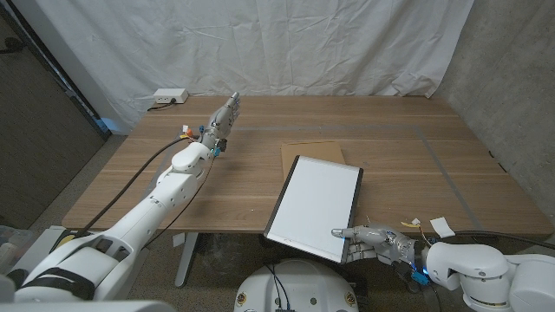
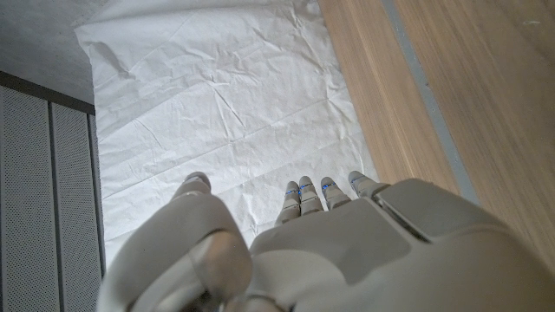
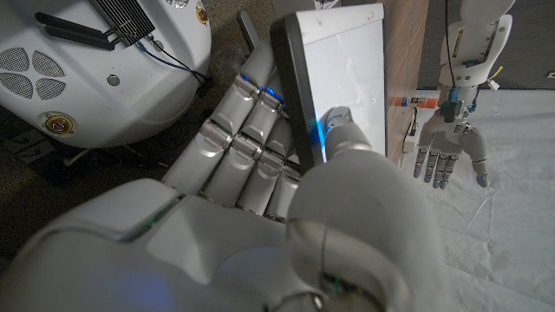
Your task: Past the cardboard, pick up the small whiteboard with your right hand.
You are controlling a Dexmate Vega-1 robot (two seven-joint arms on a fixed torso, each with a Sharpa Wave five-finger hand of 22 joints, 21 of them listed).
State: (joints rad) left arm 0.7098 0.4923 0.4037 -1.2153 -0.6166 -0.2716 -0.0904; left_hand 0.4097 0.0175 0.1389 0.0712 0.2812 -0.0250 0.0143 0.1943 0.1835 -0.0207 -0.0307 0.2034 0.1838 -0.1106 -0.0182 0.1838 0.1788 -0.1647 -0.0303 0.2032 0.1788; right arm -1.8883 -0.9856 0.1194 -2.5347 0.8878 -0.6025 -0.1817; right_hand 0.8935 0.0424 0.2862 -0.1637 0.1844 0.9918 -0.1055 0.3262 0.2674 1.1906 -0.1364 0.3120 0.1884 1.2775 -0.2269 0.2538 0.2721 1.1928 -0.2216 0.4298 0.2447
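Observation:
The small whiteboard [image 1: 316, 206], white with a dark frame, lies slantwise on the wooden table. Its far end overlaps the brown cardboard [image 1: 312, 151] and its near end juts past the table's front edge. My right hand [image 1: 377, 243] grips that near right corner, thumb on the top face and fingers underneath. In the right wrist view the thumb presses the whiteboard [image 3: 347, 78] while my right hand [image 3: 251, 182] curls below it. My left hand [image 1: 224, 117] is raised at the far left of the table, fingers spread and holding nothing; its palm [image 2: 347, 251] faces the left wrist camera.
A white box with a cable [image 1: 167, 97] sits at the table's back left corner. A small white paper tag [image 1: 441, 226] lies near the front right edge. A white curtain [image 1: 286, 43] hangs behind the table. Faint tape lines [image 1: 442, 169] cross the right side.

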